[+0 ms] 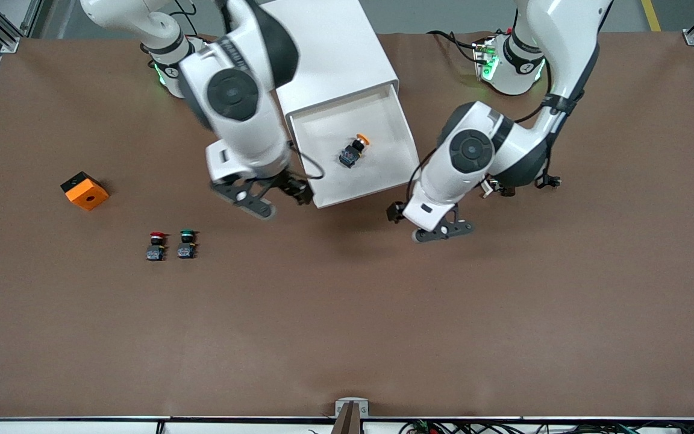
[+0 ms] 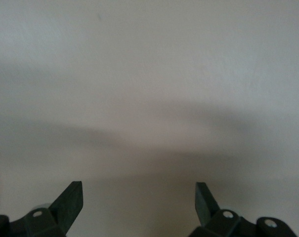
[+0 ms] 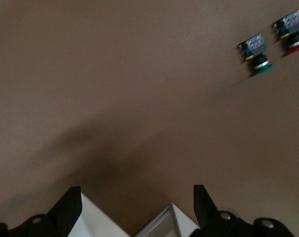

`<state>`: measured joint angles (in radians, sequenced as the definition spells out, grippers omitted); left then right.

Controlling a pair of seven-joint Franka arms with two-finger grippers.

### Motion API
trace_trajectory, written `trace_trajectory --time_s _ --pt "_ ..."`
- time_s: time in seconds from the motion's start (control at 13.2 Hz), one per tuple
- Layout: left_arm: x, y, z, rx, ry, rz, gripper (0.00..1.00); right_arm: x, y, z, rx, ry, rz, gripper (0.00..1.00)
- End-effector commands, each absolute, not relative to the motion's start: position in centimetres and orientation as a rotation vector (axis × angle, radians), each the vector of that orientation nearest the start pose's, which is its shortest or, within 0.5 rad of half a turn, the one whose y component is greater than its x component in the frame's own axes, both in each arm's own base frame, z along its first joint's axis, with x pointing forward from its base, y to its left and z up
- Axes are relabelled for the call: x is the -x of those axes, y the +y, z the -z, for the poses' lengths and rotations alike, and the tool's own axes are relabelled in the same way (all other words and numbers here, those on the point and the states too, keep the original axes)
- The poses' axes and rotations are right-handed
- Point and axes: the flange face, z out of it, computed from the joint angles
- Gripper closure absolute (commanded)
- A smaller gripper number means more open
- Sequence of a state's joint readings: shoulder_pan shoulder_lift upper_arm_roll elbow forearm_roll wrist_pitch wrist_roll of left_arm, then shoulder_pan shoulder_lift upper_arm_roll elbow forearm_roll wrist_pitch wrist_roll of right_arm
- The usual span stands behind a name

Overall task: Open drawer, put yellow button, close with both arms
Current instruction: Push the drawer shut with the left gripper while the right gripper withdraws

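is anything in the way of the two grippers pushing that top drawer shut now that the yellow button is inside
Nothing visible blocks it. The yellow button lies inside the drawer, below its rim. The right gripper hangs open at the drawer's front corner; the left gripper, also open, is beside the other corner.

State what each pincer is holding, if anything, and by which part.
Nothing is held. The right pincer and left pincer are both open and empty; the yellow button lies loose in the open drawer.

A: Front view bright, even overhead light. Soft shadows on the brown table (image 1: pixel 503 313) under both arms.
B: Right arm (image 1: pixel 238 114) motion-smeared. Left wrist view dim, grey, shadow-banded. Right wrist view soft, buttons blurred.
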<state>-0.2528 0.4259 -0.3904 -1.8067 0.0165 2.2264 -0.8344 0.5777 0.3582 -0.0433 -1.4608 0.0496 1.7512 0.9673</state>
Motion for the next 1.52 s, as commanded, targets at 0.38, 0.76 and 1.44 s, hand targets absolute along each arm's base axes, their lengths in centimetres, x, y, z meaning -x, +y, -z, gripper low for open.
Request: trace_trajectory --time_s 0.38,0.76,1.44 --pt "-44.4 -44.9 -33.8 3.185 -0.358 -0.319 0.0 -61.4 13.8 -51.4 3.139 0.246 -0.222 0.0" --pt "-38.9 -48.9 -34.4 3.156 -0.253 -0.408 0.0 -61.9 5.7 -52.8 3.181 0.082 -0.22 0.0" --pt "-31.4 -54.0 -32.7 3.081 -0.343 -0.484 0.0 -62.0 -2.8 -59.2 3.167 0.042 -0.025 0.0"
